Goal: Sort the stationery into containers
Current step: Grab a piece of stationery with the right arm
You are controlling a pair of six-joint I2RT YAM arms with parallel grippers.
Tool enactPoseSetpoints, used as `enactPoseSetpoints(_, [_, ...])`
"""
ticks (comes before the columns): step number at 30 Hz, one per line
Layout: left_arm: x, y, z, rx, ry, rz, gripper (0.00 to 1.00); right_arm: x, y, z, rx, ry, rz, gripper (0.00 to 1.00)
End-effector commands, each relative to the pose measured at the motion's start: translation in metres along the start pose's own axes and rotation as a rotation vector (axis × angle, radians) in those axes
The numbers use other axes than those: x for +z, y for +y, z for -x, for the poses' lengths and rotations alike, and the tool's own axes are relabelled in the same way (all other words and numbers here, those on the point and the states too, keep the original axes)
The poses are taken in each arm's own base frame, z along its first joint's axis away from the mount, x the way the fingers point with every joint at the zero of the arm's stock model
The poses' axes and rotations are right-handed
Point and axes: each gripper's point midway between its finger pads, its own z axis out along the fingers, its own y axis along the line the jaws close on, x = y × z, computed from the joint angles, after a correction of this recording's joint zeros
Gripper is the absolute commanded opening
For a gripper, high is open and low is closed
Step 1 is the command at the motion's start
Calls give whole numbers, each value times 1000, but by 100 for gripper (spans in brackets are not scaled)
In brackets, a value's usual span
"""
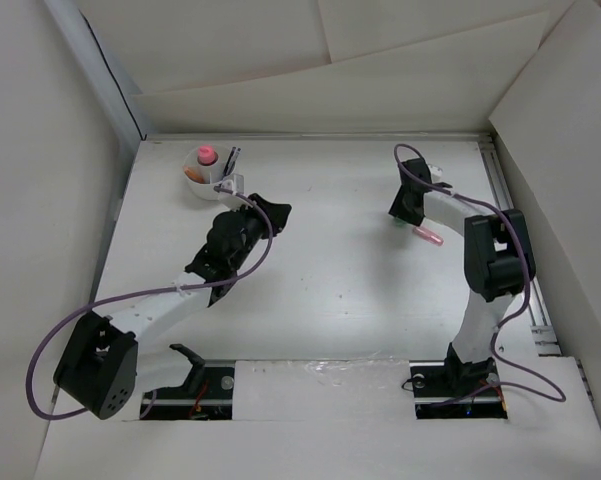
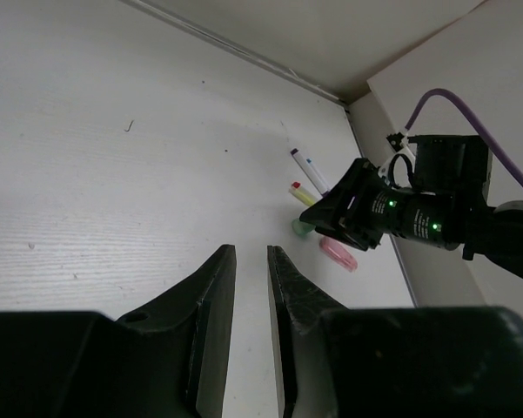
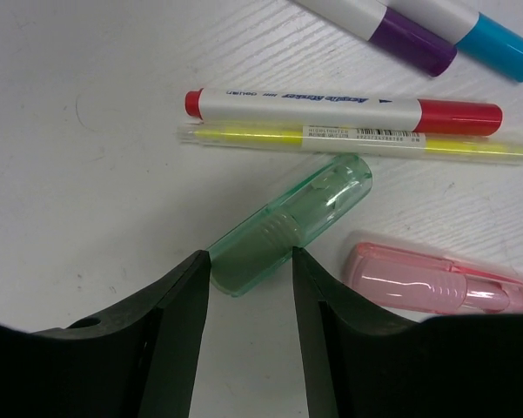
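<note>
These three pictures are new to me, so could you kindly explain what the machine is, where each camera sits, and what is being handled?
Two robot arms are bolted at the near edge of a white table. One picture looks down from above; the other two come from cameras on each wrist, with that arm's own black fingers at the bottom.

The right gripper has its fingers on either side of a translucent green tube, touching it or nearly so; a firm grip cannot be confirmed. Around it lie a red-capped white marker, a thin yellow pen, a translucent pink tube, and purple and blue capped markers at the top.

The left gripper is nearly closed and holds nothing. The round white divided cup already holds a few pieces.
</note>
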Motion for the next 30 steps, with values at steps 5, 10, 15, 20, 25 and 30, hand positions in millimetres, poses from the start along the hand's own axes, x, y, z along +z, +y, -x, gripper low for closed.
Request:
enactPoseSetpoints(5, [-6,-18,14,1,-41,-72,18,-2,5,3,-4,5,-17,48])
enactPoseSetpoints(10, [-14,-24,21,-2,-63,-93,18,-7,2,5,-4,-2,-24,57])
enactPoseSetpoints(15, [-19,-30,31,-7,-92,-107,19,-8,0,0,-44,21,-46,57])
enactPoseSetpoints(20, [-23,-24,28,-6,-92,-90,19,-9,3,-3,-72,20,-58,49])
enactPoseSetpoints(25, [-23,-24,28,-6,-92,-90,21,-13,11,-14,-100,36,-27,36])
enactPoseSetpoints(30, [-23,-19,26,5,-85,-69,21,-15,14,-21,-124,37,-17,30])
